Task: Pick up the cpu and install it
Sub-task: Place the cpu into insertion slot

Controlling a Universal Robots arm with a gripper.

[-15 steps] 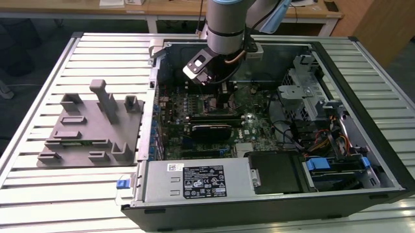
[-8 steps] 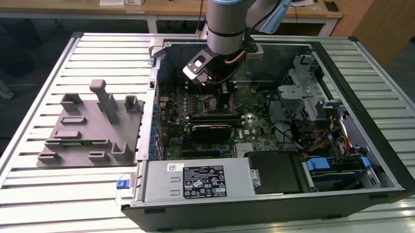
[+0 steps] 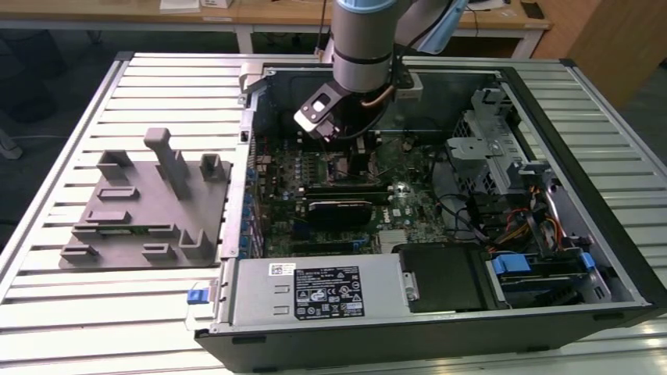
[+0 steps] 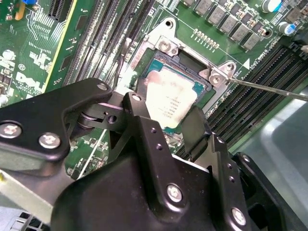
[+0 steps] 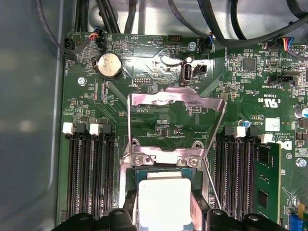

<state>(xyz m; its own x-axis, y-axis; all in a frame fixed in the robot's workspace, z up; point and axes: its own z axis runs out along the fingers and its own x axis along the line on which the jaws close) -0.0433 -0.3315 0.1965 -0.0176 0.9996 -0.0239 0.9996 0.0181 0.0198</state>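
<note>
The cpu, a flat square chip with a shiny silver top, lies level at the dark socket on the green motherboard. It also appears in the first wrist view as the bright cpu just below the socket's screws. My gripper reaches down over it, with one black finger against one side of the chip and the other against the opposite side. The gripper is shut on the cpu. In the exterior view the gripper hangs inside the open computer case over the board's far middle.
The socket's metal load plate stands swung open, and its thin lever rod sticks out sideways. Memory slots flank the socket. A grey holder block sits on the slatted table at the exterior view's left. Drive cages and cables fill the case's right.
</note>
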